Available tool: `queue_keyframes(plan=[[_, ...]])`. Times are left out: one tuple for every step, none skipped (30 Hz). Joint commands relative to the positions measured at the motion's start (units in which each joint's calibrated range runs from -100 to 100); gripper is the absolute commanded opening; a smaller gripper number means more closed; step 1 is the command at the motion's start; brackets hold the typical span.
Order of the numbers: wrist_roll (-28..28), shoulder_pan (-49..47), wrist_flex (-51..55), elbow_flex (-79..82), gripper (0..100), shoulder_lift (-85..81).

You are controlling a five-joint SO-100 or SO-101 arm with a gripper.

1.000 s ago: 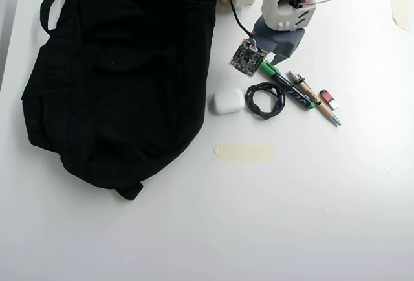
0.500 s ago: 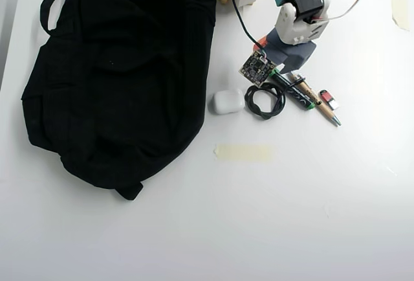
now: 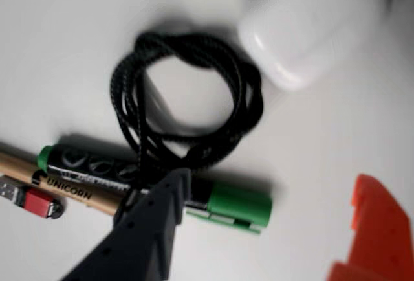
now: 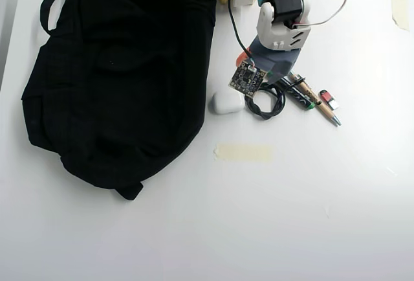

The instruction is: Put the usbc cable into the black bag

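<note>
The USB-C cable (image 3: 251,100) is a black braided coil lying on the white table. In the wrist view it lies just beyond my fingertips, and its lower edge overlaps a green-capped marker. My gripper (image 3: 272,184) is open and empty, with the dark finger (image 3: 155,223) at bottom centre and the orange finger (image 3: 378,229) at bottom right. In the overhead view the gripper (image 4: 266,81) hovers right above the cable (image 4: 262,116). The black bag (image 4: 116,74) lies flat at the left, apart from the cable.
A white earbud case (image 3: 310,22) sits right next to the coil, between the cable and the bag (image 4: 226,102). A green-capped marker (image 3: 226,204), a wooden pen (image 3: 71,190) and a red USB stick (image 3: 35,201) lie beside the cable. A strip of tape (image 4: 244,152) is stuck on the table.
</note>
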Motion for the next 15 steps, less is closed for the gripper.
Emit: queue_keyframes(plan=[[0.91,2.08,-0.78,-1.7,33,-1.14],[0.76,2.15,-0.43,-1.7,33,-0.81],[0.28,2.15,-0.35,-1.7,33,-0.48],[-0.66,2.15,-0.35,-1.7,33,-0.31],[-1.66,2.15,-0.26,-1.61,33,-0.31],[-2.76,2.08,-0.09,-1.61,33,-0.31],[-3.91,1.93,0.08,-1.61,33,-0.23],[-5.01,1.7,0.08,-1.61,33,-0.14],[-6.22,1.55,0.08,-1.61,33,-0.06],[-7.37,1.41,-0.17,-1.52,33,0.02],[-8.47,1.03,-0.26,-1.43,33,0.44],[-9.37,0.51,-0.61,-1.17,33,1.1],[-10.26,0.06,-0.95,-1.34,33,1.93],[-11.04,-0.39,-2.07,-1.43,33,2.76],[-11.57,-0.99,-3.45,-1.43,33,3.76]])
